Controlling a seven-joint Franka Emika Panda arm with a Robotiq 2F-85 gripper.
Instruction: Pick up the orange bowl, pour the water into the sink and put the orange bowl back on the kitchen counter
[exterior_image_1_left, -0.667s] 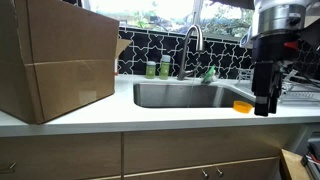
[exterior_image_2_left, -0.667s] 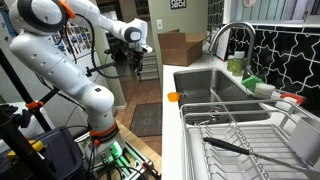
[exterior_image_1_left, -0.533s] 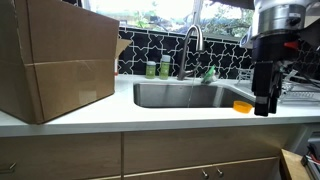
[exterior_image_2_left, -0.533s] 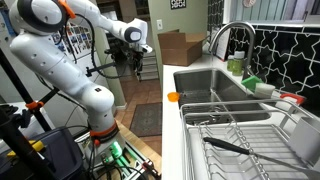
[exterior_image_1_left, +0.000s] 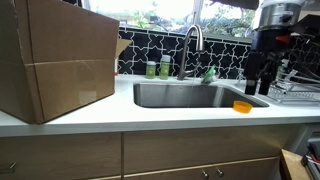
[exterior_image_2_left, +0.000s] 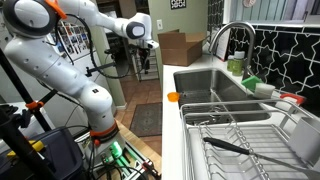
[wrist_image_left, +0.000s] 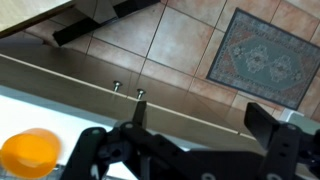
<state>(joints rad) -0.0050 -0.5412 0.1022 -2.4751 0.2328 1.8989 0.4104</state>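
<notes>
Hanging empty with jaws apart, the gripper (wrist_image_left: 192, 152) seems in the reaching step; next it must descend onto the orange bowl (exterior_image_1_left: 242, 105) on the kitchen counter (exterior_image_1_left: 150, 119) beside the sink (exterior_image_1_left: 185, 96).

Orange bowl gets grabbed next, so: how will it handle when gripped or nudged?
Probably light and stiff: the orange bowl looks small, shallow, plastic-like. Likely slides on the smooth kitchen counter if nudged, and it sits near the edge. Contents aren't visible; tilting might spill.

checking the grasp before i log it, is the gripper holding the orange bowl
No, the orange bowl sits on the counter, outside the open gripper.
</notes>
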